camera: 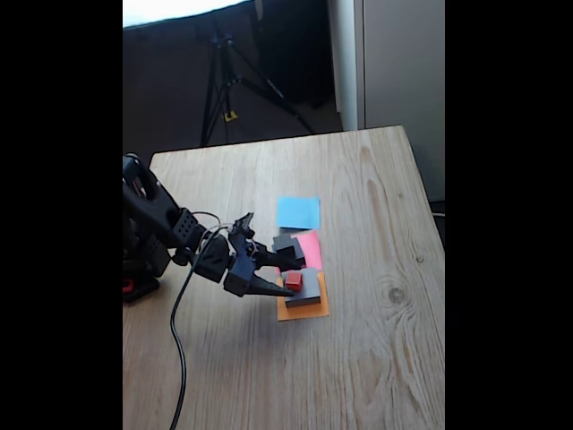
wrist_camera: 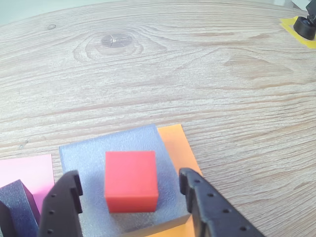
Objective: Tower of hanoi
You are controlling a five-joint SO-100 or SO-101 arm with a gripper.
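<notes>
I see the claw (wrist_camera: 129, 197) spread, 1 finger (wrist_camera: 64, 202) either side of the red cube (wrist_camera: 131, 180), not touching it. Cube sits on a grey block (wrist_camera: 86, 155) on the orange paper (wrist_camera: 178, 145), mid-table (wrist_camera: 207, 74). Another dark block (camera: 286, 244) on pink paper (camera: 312, 246).

In the wrist view, the cube (wrist_camera: 131, 180) sits on a block (wrist_camera: 89, 158), apparently atop a paper square (wrist_camera: 178, 145).

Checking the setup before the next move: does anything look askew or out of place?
Nothing stands out. The red cube sits flat on the grey block over the orange paper, between the open gripper's fingers; another dark block rests on the pink paper.
</notes>
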